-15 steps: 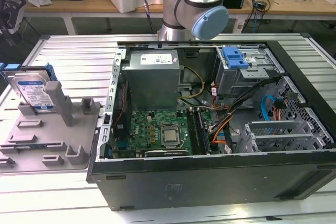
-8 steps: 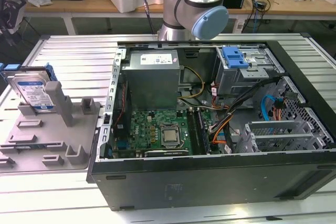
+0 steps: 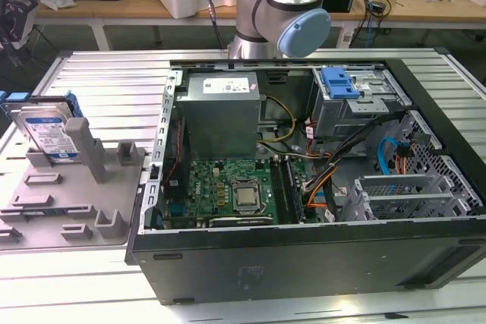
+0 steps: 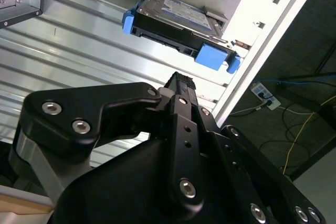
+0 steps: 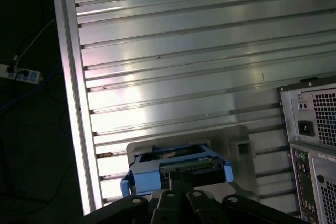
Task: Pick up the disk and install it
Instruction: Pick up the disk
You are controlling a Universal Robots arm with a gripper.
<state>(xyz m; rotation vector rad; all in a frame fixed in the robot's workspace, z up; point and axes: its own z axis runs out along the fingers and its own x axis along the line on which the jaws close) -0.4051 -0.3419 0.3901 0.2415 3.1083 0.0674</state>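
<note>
The disk (image 3: 47, 130), a silver drive with a white-and-blue label and blue bracket, stands on edge in a grey holder (image 3: 76, 187) at the exterior view's left, on the ribbed metal table. In both wrist views the disk (image 4: 178, 17) (image 5: 178, 161) sits in that holder, well beyond my black gripper. The gripper (image 4: 180, 80) (image 5: 186, 174) is shut, holds nothing, and hangs above the table apart from the disk.
An open computer case (image 3: 304, 149) lies on the table right of the holder. Inside are a grey drive cage (image 3: 357, 108) with a blue latch (image 3: 339, 83), a power supply box (image 3: 220, 111) and a mainboard (image 3: 228, 191). The case's rear panel (image 5: 310, 129) stands beside the holder.
</note>
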